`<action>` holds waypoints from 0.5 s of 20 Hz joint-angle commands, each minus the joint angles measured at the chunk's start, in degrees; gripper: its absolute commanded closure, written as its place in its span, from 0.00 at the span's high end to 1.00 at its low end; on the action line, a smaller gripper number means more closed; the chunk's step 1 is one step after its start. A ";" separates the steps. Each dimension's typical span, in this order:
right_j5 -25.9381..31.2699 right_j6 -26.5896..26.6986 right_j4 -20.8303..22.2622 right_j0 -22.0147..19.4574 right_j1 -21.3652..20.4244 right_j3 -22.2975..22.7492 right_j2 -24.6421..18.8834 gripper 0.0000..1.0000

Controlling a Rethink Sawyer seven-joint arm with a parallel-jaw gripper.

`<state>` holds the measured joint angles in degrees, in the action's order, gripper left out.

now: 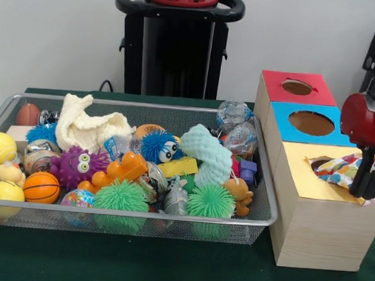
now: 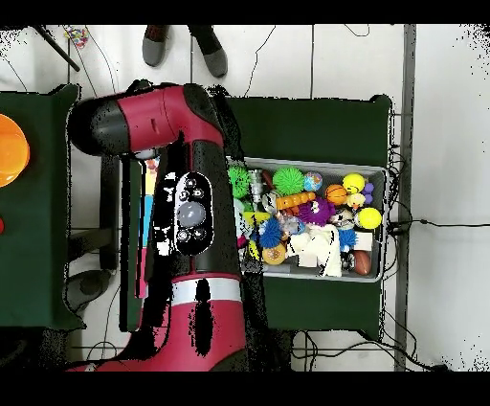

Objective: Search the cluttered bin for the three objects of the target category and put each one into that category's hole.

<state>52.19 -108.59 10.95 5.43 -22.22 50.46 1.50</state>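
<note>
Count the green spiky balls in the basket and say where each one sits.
2 in the front view, both along the front rim of the wire basket: one green spiky ball at the middle, the other toward the boxes' side. More may lie buried under the toys.

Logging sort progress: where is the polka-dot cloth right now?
Front view: the polka-dot cloth lies at the yellow box's hole, on the picture's right, partly behind the gripper.

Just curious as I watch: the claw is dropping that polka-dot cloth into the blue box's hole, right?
Not the blue one. In the front view the claw hangs over the yellow-faced box, and the polka-dot cloth lies at that box's hole.
</note>
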 commanded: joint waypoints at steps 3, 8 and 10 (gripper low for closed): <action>-3.59 -3.94 1.25 -2.47 -3.72 12.23 0.40 0.00; -1.82 -1.50 1.49 -2.92 -7.71 15.30 0.93 0.00; -2.49 -0.98 2.36 -3.17 -7.42 15.24 1.01 0.00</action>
<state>50.68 -108.59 11.00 4.72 -25.97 57.07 1.62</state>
